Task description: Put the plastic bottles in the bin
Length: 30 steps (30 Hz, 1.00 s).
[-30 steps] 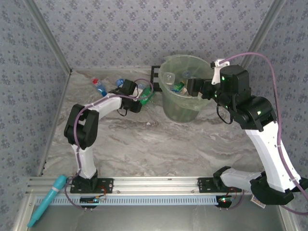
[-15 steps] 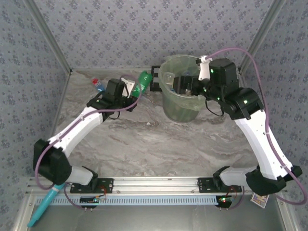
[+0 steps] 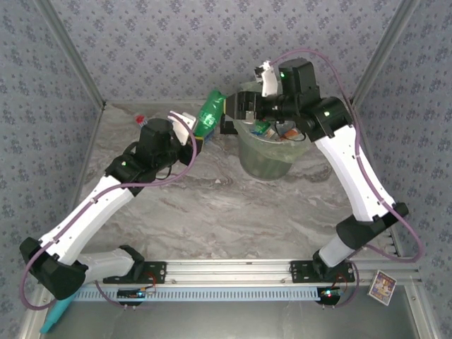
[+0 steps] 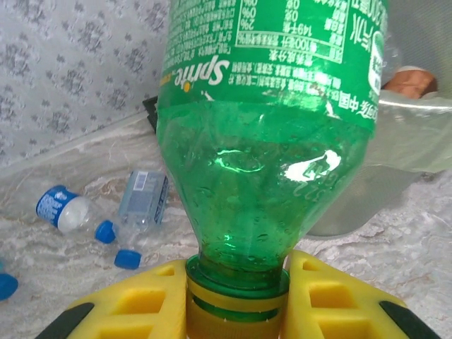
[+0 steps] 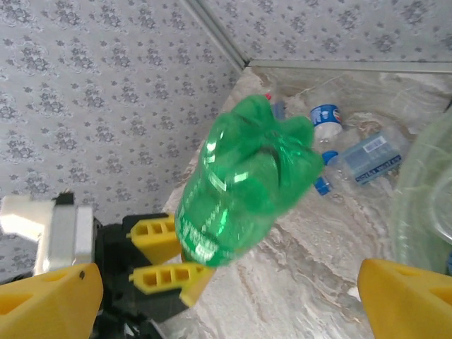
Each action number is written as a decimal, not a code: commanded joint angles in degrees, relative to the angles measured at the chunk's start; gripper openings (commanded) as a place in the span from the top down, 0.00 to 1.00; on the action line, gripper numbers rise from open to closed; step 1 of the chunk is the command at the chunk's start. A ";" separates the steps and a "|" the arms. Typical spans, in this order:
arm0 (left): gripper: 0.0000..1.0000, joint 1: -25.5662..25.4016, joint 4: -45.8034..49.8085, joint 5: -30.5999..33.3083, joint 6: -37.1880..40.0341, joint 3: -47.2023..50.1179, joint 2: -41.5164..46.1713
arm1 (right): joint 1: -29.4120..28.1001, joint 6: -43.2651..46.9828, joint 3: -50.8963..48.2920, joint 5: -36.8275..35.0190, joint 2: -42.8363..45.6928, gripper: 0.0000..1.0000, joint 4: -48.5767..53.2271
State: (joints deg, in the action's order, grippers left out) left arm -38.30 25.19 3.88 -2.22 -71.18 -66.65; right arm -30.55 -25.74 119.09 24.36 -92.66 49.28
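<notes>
Left jaws are clamped tight on the green Sprite bottle (image 4: 261,176) by its neck, body poking out ahead. The bin (image 3: 267,159) is just beyond, and my right jaws gape empty facing the bottle's base. I'd get fully over the rim before letting go.

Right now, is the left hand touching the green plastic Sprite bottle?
Touching. In the left wrist view the left hand clamps the neck of the green plastic Sprite bottle, its yellow fingers pressed against both sides with no gap.
</notes>
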 commanded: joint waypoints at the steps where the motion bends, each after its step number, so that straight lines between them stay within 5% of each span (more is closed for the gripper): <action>1: 0.80 -2.02 1.13 1.96 3.31 -2.97 1.36 | -0.36 -1.78 3.61 3.90 -2.11 0.05 2.05; 15: 0.80 -5.76 2.06 1.26 5.92 -6.47 0.49 | 0.86 -6.01 3.37 9.37 -5.51 0.10 -0.57; 30: 0.81 -7.08 2.63 1.30 6.97 -6.26 -0.65 | 3.60 -9.59 0.53 16.66 -4.13 0.36 -6.00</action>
State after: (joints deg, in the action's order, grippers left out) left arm -44.82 27.38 5.41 3.66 -76.05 -67.26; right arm -27.31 -33.93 119.92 38.00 -98.41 46.02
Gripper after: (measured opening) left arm 0.270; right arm 0.658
